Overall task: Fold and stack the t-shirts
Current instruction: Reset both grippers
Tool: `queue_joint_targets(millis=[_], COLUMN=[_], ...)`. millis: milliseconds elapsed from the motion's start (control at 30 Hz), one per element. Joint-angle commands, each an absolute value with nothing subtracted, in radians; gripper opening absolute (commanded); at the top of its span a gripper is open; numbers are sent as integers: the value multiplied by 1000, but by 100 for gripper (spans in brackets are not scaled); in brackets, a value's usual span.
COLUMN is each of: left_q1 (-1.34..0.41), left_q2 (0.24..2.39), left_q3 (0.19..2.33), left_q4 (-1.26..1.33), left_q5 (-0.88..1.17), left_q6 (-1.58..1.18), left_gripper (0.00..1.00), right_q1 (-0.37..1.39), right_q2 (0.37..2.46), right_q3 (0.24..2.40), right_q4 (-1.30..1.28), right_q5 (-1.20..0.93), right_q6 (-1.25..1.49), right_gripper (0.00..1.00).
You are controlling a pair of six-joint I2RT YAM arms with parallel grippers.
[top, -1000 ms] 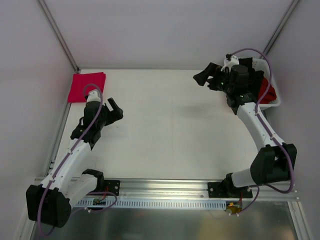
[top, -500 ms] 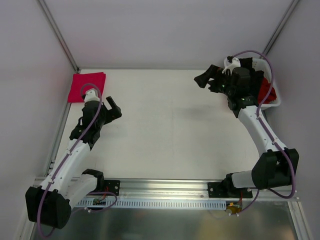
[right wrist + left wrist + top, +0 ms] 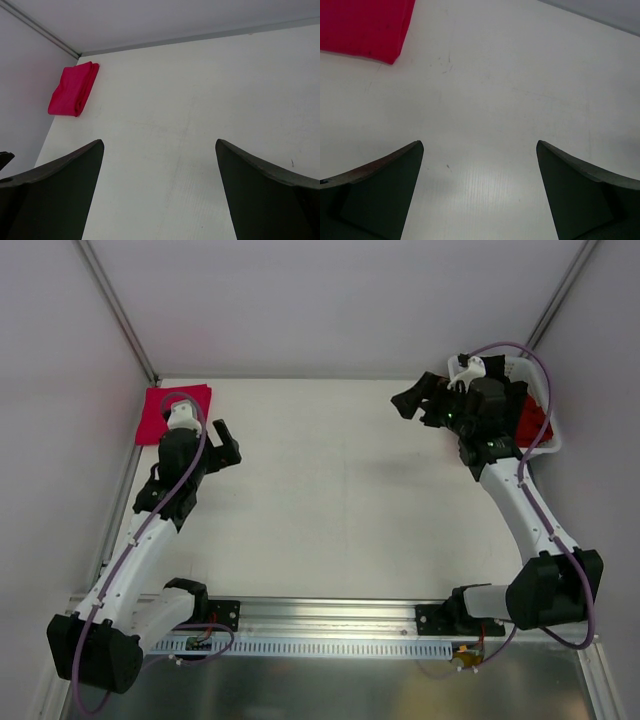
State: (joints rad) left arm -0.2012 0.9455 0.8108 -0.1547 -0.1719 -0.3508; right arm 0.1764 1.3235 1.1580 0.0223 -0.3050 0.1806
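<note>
A crimson-pink t-shirt (image 3: 172, 412) lies folded in the table's far left corner; it also shows in the left wrist view (image 3: 365, 27) and small in the right wrist view (image 3: 72, 90). My left gripper (image 3: 222, 436) hangs open just right of it, nothing between its fingers (image 3: 380, 190). My right gripper (image 3: 412, 400) is open and empty at the far right, pointing left. Behind that arm, an orange-red t-shirt (image 3: 534, 426) and some black cloth sit in a white basket (image 3: 550, 443), mostly hidden by the arm.
Grey walls with metal corner posts close in the table on three sides. The arm bases stand on a metal rail (image 3: 330, 625) along the near edge. White tabletop (image 3: 340, 490) lies between the two arms.
The left arm has drawn back toward the far left and turned its gripper, opening it fully. The right gripper has barely moved.
</note>
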Motion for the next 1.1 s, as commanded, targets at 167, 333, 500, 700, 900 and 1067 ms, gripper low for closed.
queue_joint_targets(millis=[167, 333, 500, 700, 900, 1067], left_q1=[-195, -196, -196, -196, -196, -196], left_q2=[899, 930, 919, 920, 914, 908], left_q3=[909, 954, 956, 959, 959, 948], left_q4=[-161, -233, -235, -235, -235, -235], left_q5=[-179, -173, -164, -141, -129, -129], left_q6=[-258, -241, -227, -206, -195, -193], left_gripper=[99, 99, 99, 99, 99, 99], right_q1=[181, 181, 179, 179, 179, 179], right_q2=[1272, 1267, 1273, 1287, 1299, 1299], right_q3=[1186, 1181, 1180, 1187, 1195, 1193], right_q4=[-24, -25, -26, -12, -6, -6], right_q5=[-273, -296, -305, -313, -314, -313], right_q6=[118, 100, 109, 114, 115, 109], right_gripper=[99, 99, 99, 99, 99, 99])
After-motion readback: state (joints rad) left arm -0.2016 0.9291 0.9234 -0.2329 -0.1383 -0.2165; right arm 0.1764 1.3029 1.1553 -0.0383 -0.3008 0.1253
